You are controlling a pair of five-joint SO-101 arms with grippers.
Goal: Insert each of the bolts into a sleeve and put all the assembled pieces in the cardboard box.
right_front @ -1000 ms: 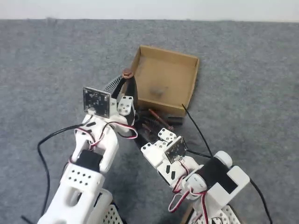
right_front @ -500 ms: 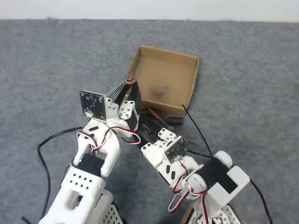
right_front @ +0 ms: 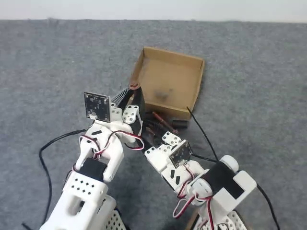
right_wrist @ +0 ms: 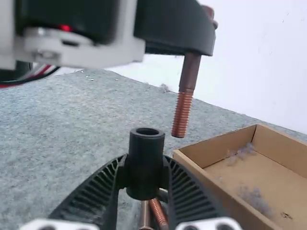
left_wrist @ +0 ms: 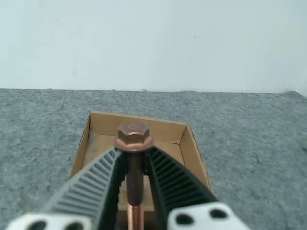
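My left gripper (left_wrist: 134,165) is shut on a copper bolt (left_wrist: 133,167), held upright with its hex head on top. In the high view that bolt's head (right_front: 134,86) hangs by the near-left corner of the cardboard box (right_front: 192,91). My right gripper (right_wrist: 144,177) is shut on a black sleeve (right_wrist: 145,160), standing upright with its bore open on top. The bolt's threaded tip (right_wrist: 182,115) hangs a little beyond and above the sleeve, off to one side of the bore. Loose bolts and sleeves (right_front: 160,123) lie in front of the box.
The cardboard box (right_wrist: 268,191) holds some grey fluff and a dark smudge. Grey carpet (right_front: 254,62) covers the table all round. A black cable (right_front: 201,132) runs from the right arm past the pile toward the box.
The left arm has lowered the bolt a little, with only a slight sideways shift. The right arm has stayed still.
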